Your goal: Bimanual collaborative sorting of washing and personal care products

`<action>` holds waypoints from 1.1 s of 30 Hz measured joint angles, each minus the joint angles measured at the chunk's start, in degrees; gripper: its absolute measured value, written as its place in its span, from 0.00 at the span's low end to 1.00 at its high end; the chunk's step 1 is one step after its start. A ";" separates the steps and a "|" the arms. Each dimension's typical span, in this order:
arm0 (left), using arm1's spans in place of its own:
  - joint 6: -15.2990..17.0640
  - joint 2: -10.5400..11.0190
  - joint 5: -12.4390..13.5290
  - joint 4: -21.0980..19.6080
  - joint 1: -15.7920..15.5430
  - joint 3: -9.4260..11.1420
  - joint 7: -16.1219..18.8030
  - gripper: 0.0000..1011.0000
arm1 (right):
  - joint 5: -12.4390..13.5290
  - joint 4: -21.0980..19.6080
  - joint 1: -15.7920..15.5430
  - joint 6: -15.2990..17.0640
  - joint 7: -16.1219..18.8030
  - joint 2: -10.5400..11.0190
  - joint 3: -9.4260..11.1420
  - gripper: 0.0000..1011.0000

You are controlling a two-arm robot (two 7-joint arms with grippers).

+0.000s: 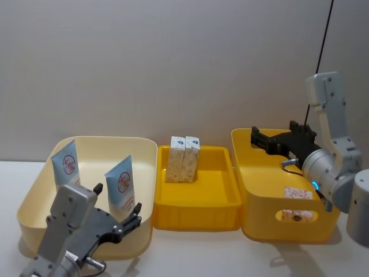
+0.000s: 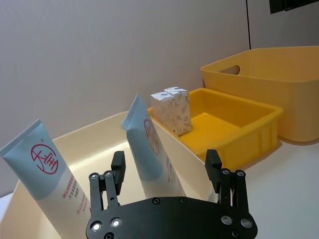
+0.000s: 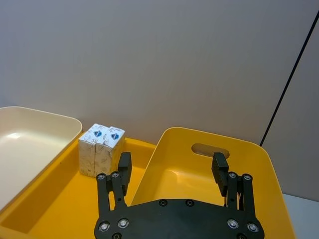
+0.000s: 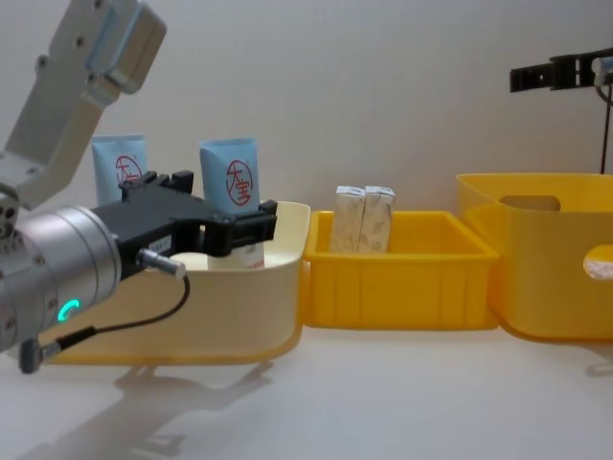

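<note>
Light-blue squeeze tubes (image 1: 65,163) stand in the cream bin (image 1: 98,153); beige cartons (image 1: 183,158) stand at the yellow tray's (image 1: 196,216) rear edge. Left gripper (image 2: 166,159), fingers spread and empty, faces the nearer tube at the bin's near-right corner. Right gripper (image 3: 171,160), spread and empty, hangs above the tall yellow bin (image 1: 259,208).

Worktop (image 1: 196,254): white; I see soft shadows along its near edge.
Wall (image 1: 173,57): plain matte grey behind its far edge.

On the table (image 1: 190,254), in a row: left bin (image 1: 98,156) holding two upright squeeze tubes (image 1: 121,182), middle tray (image 1: 213,184) with two touching cartons (image 1: 183,158) at its back, right bin (image 1: 262,196).
</note>
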 joint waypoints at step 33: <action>2.03 -2.53 -1.52 6.37 -4.73 -1.74 -4.26 0.99 | 0.00 0.07 0.00 0.01 0.01 -0.01 0.00 0.99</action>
